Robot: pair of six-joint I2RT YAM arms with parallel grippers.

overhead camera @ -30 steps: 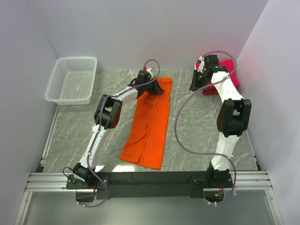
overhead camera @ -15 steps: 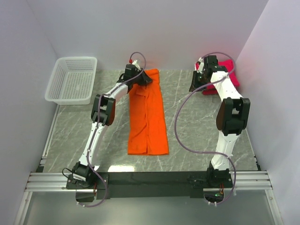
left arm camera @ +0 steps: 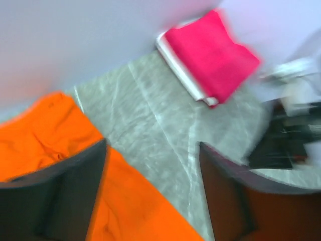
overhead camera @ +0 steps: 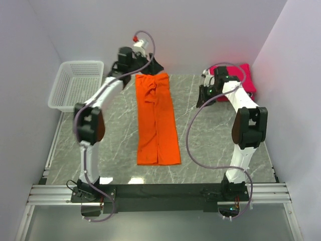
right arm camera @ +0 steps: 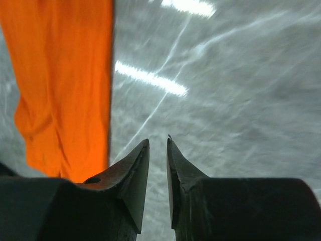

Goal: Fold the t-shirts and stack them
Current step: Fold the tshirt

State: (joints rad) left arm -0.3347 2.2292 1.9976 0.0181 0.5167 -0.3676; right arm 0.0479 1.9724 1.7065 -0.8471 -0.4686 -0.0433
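Left gripper (overhead camera: 150, 66) is hovering spread wide and empty; right gripper (overhead camera: 201, 100) is showing only a thin empty slit.
Orange t-shirt (overhead camera: 157, 118) is lying flat, its top end just below the left fingers (left arm camera: 55, 201), in a blurry wrist view. Pink folded stack (overhead camera: 242, 75) is sitting behind the right gripper, with that arm hiding part of it.

Plain pale lavender walls (overhead camera: 200, 30) enclose a grey marble-patterned tabletop (overhead camera: 210, 135) with an aluminium rail (overhead camera: 50, 193) along its near edge.
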